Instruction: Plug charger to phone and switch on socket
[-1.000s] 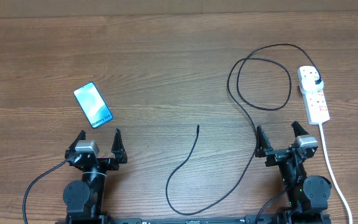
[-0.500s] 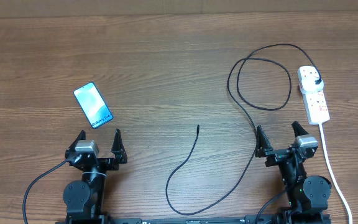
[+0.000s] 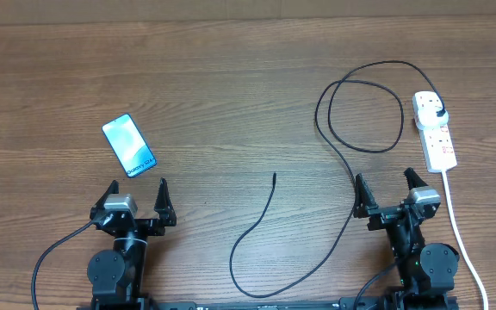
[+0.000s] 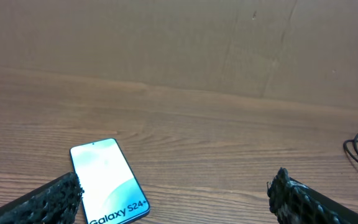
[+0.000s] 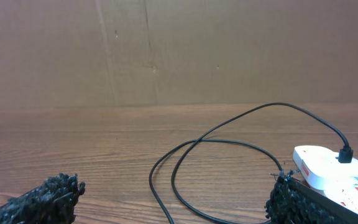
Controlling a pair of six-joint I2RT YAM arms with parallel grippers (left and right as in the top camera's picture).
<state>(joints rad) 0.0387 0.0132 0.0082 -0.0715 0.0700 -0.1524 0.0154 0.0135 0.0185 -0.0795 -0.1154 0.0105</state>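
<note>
The phone (image 3: 129, 145) lies flat on the wooden table at the left, its light blue screen up; it also shows in the left wrist view (image 4: 108, 182) reading "Galaxy S24+". The charger cable (image 3: 351, 168) loops across the right side, its black plug head (image 3: 438, 113) in the white socket (image 3: 434, 131), its small free end (image 3: 274, 176) lying near the middle. The cable (image 5: 185, 162) and the socket (image 5: 328, 168) show in the right wrist view. My left gripper (image 3: 136, 195) is open and empty just in front of the phone. My right gripper (image 3: 388, 187) is open and empty, left of the socket.
The socket's thick white cord (image 3: 459, 228) runs down the right side towards the front edge. A cardboard wall (image 4: 179, 43) stands behind the table's far edge. Bare wood (image 3: 231, 103) lies between the phone and the cable.
</note>
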